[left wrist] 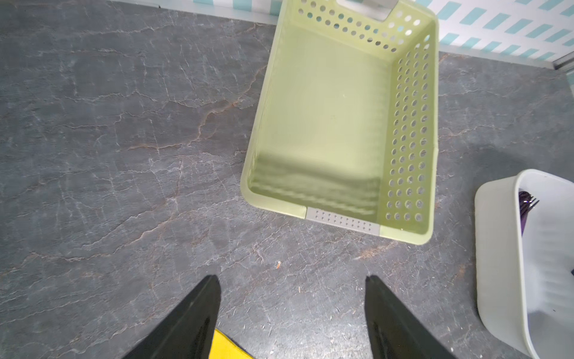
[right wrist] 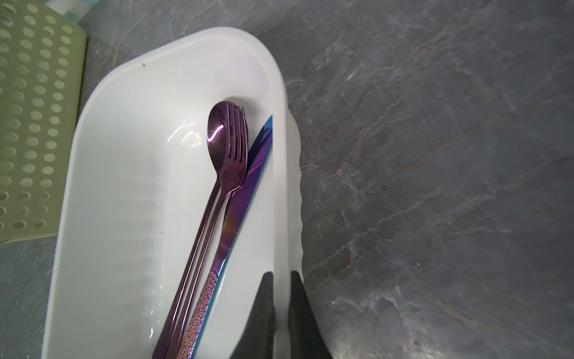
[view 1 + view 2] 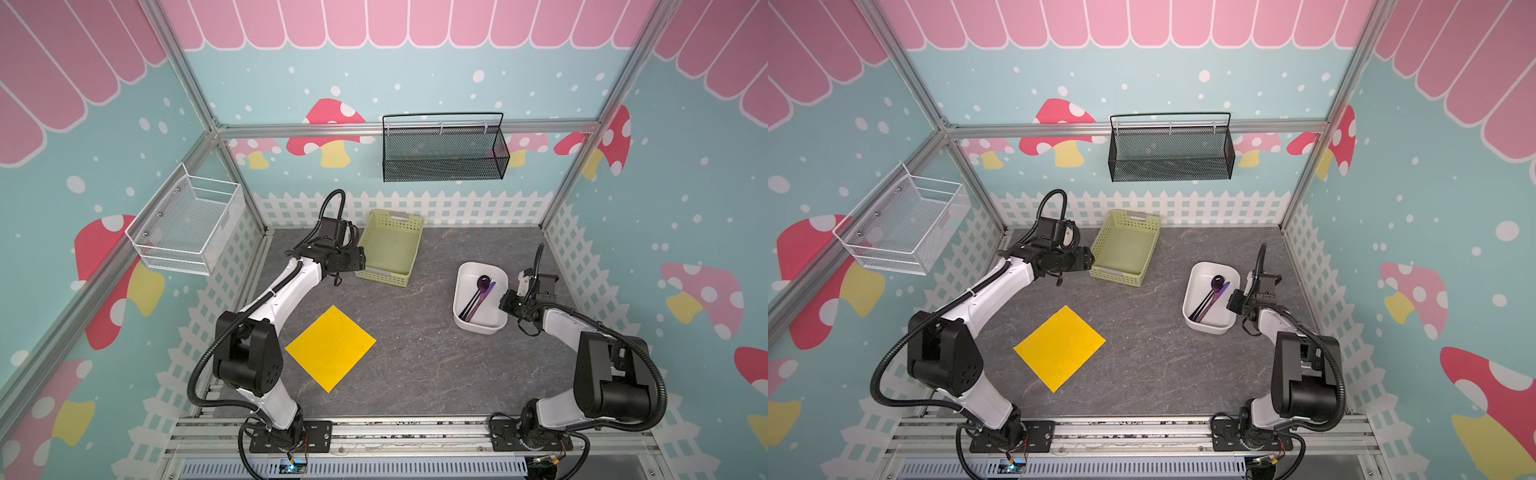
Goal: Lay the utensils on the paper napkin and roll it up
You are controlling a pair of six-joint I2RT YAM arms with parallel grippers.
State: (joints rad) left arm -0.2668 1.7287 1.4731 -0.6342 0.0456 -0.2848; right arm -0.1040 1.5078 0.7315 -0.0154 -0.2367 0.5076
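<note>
As the utensils (image 2: 230,186) lie in the white tub (image 2: 93,130), its wall is pinched by the right gripper (image 2: 281,275); the left gripper (image 1: 291,278) is held open near the green basket (image 1: 410,124); the paper napkin (image 3: 330,348) is spread on the worktop (image 3: 415,365).

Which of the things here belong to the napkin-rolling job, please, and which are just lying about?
Job: spoon, fork and knife, all in the tub; napkin.
Lying about: green basket, black wall basket, white wall basket.
</note>
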